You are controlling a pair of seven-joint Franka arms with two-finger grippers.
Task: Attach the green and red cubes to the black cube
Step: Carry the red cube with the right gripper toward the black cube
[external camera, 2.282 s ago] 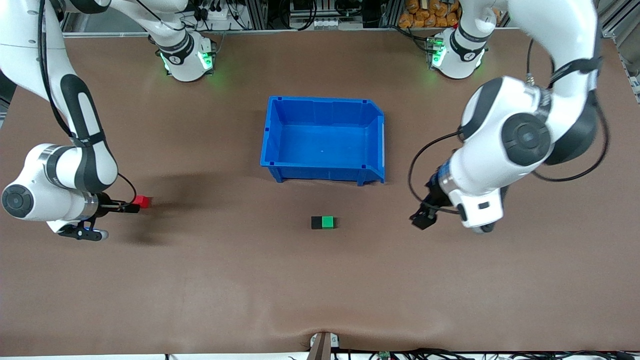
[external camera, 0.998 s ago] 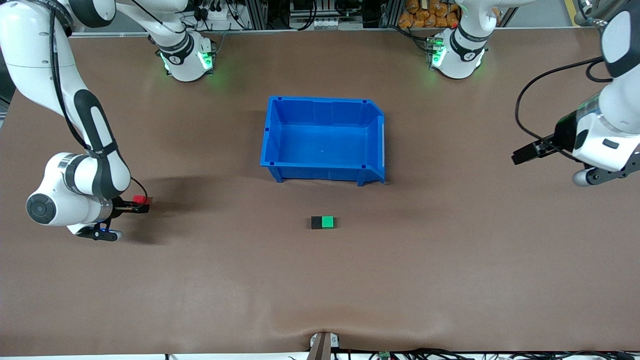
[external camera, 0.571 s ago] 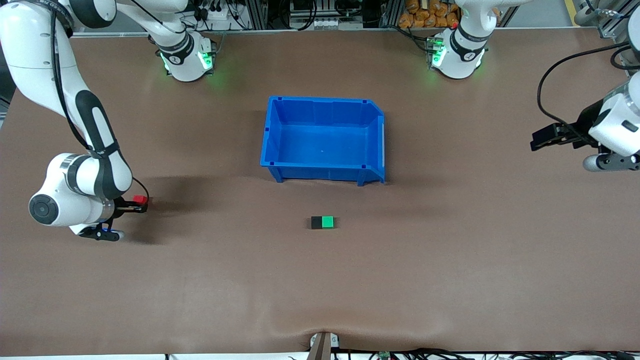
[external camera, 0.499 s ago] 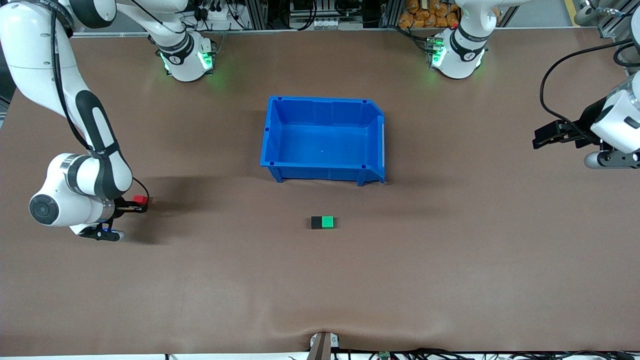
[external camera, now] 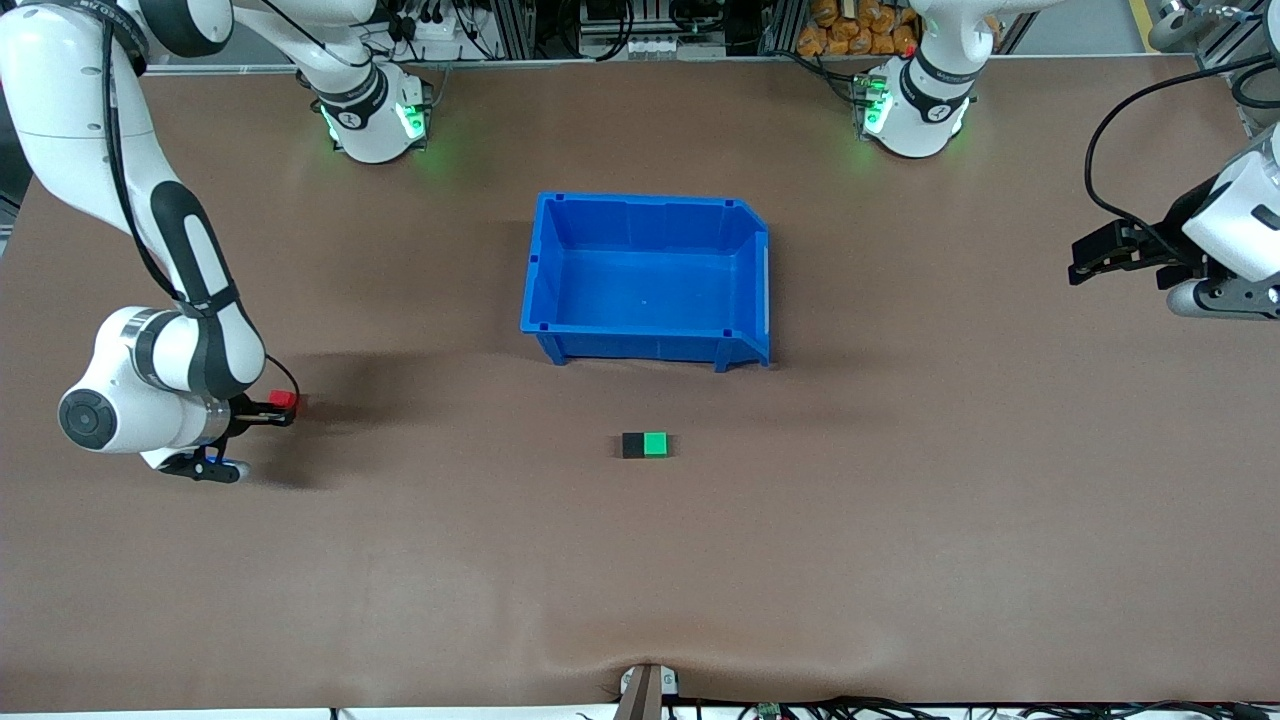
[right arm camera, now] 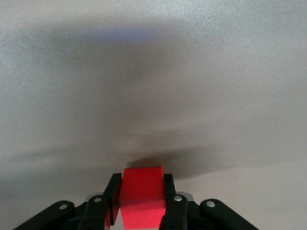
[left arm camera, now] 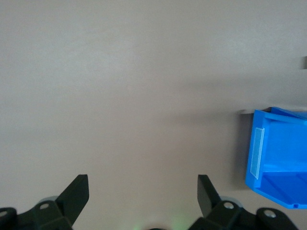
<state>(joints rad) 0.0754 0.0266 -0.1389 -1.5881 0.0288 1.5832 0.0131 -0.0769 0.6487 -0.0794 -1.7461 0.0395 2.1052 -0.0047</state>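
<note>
The green cube (external camera: pixel 656 444) and the black cube (external camera: pixel 633 446) sit joined side by side on the table, nearer to the front camera than the blue bin (external camera: pixel 540 290). The red cube (external camera: pixel 283 400) (right arm camera: pixel 142 194) is clamped between the fingers of my right gripper (external camera: pixel 280 407) (right arm camera: pixel 142 189), low at the right arm's end of the table. My left gripper (external camera: pixel 1090 258) (left arm camera: pixel 143 184) hangs open over bare table at the left arm's end, with nothing between its fingers.
The blue bin (left arm camera: pixel 276 158) stands empty in the middle of the table, its open front toward the left arm's end. Brown table surface lies all round the cubes. Cables and a small fixture (external camera: pixel 648 690) sit at the table's near edge.
My right gripper has shut on the red cube. The left arm has drawn away toward its own end of the table and risen slightly, its gripper still open.
</note>
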